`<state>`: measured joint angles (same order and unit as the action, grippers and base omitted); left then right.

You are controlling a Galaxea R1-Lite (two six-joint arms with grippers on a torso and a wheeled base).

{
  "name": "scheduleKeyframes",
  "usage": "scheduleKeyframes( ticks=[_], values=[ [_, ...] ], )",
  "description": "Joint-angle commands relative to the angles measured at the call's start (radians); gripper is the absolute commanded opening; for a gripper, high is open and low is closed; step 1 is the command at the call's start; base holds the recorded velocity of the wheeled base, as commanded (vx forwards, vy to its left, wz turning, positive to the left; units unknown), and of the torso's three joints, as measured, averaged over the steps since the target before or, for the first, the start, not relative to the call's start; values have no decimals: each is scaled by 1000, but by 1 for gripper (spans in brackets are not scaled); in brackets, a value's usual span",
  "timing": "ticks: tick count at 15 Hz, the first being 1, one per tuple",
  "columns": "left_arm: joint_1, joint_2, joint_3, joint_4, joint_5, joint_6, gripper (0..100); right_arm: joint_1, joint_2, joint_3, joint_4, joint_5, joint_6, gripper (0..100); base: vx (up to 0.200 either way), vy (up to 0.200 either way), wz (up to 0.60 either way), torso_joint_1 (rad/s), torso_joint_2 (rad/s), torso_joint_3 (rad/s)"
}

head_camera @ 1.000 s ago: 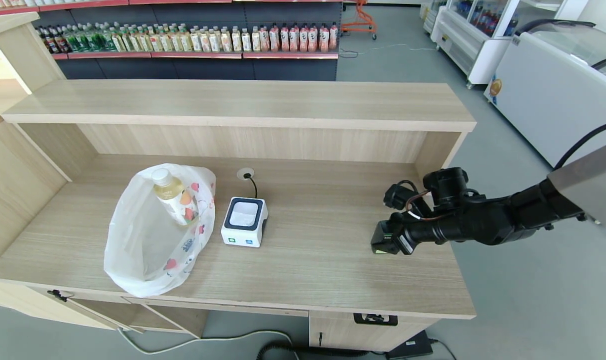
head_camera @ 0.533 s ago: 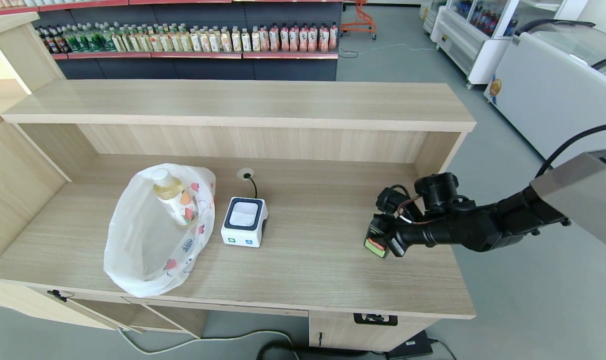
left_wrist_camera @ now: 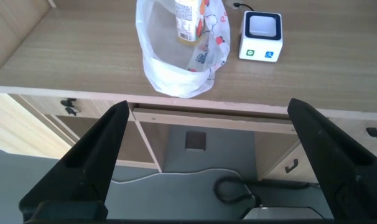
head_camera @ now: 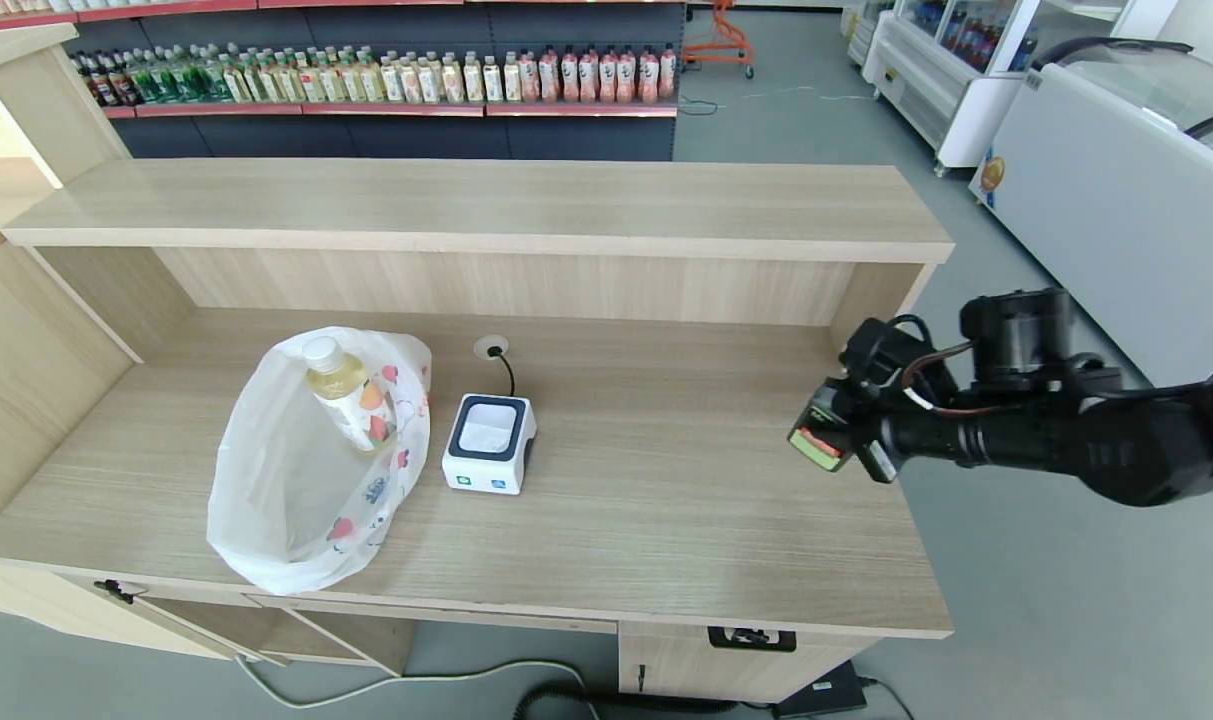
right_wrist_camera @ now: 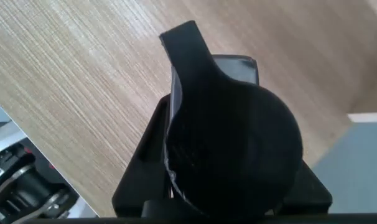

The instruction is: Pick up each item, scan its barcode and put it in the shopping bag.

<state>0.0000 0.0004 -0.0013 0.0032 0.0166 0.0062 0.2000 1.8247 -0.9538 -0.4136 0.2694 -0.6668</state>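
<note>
the left hand (left_wrist_camera: 208,109) hangs off the tabletop's (head_camera: 666,520) front edge, fingers wide apart and empty. near the front left corner the shopping bag (head_camera: 306,480) stands open with a bottle (head_camera: 351,400) already leaning inside. the scanner (head_camera: 489,442) sits just right of the bag, window up. at the right edge the right hand (head_camera: 836,435) is clamped on a small box (head_camera: 814,442), held clear of the wood. so the step looks like pick done, scan pending. next the box likely needs carrying across over the scanner window, barcode side down. a second ago this hand was low on the tabletop, farther in from the edge. it has since risen and drawn back, and the box's red and green face now shows.
</note>
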Motion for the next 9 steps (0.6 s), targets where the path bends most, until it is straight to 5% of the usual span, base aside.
scheduleKeyframes(
  ticks=[1, 6, 8, 9],
  values=[
    [0, 0, 0, 0, 0, 0, 100, -145, -329, 190, -10, 30, -286, 0, 0, 0, 0, 0, 0, 0],
    [0, 0, 0, 0, 0, 0, 100, -260, -352, 178, 18, 622, -1119, 0, 0, 0, 0, 0, 0, 0],
    [0, 0, 0, 0, 0, 0, 100, -116, -329, 196, 157, 811, -1603, 0, 0, 0, 0, 0, 0, 0],
    [0, 0, 0, 0, 0, 0, 100, -82, -321, 199, 214, 834, -1689, 0, 0, 0, 0, 0, 0, 0]
  ],
)
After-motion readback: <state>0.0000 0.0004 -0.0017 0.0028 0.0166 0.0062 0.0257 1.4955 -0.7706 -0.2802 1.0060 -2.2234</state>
